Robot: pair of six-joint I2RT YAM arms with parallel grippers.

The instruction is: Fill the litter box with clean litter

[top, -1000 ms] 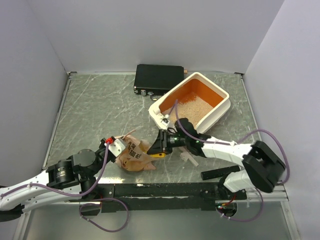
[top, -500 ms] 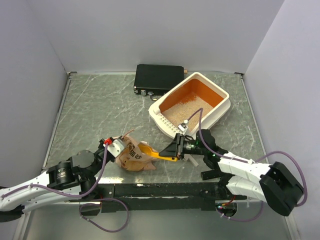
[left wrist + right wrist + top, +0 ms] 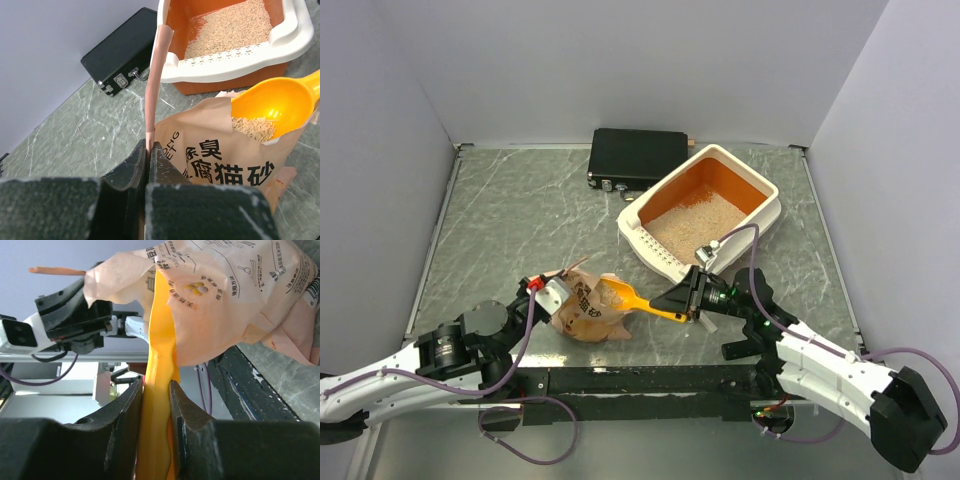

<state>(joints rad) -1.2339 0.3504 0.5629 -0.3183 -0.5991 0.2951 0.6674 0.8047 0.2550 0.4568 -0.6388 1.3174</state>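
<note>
Our left pincer (image 3: 148, 150) pinches the brown paper bag (image 3: 215, 165); our right pincer (image 3: 156, 390) pinches the yellow plastic scoop (image 3: 620, 295), the cream-and-orange litter box (image 3: 768, 218) behind it.

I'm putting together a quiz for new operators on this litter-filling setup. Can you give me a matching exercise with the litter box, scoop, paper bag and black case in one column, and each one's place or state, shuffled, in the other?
Column 1
1. litter box
2. scoop
3. paper bag
4. black case

Column 2
A. pinched at its top edge by the left end effector
B. lying at the far edge of the table
C. handle clamped in the right end effector, bowl at the bag's mouth
D. holds a layer of beige litter

Pairs: 1-D, 2-C, 3-A, 4-B
</note>
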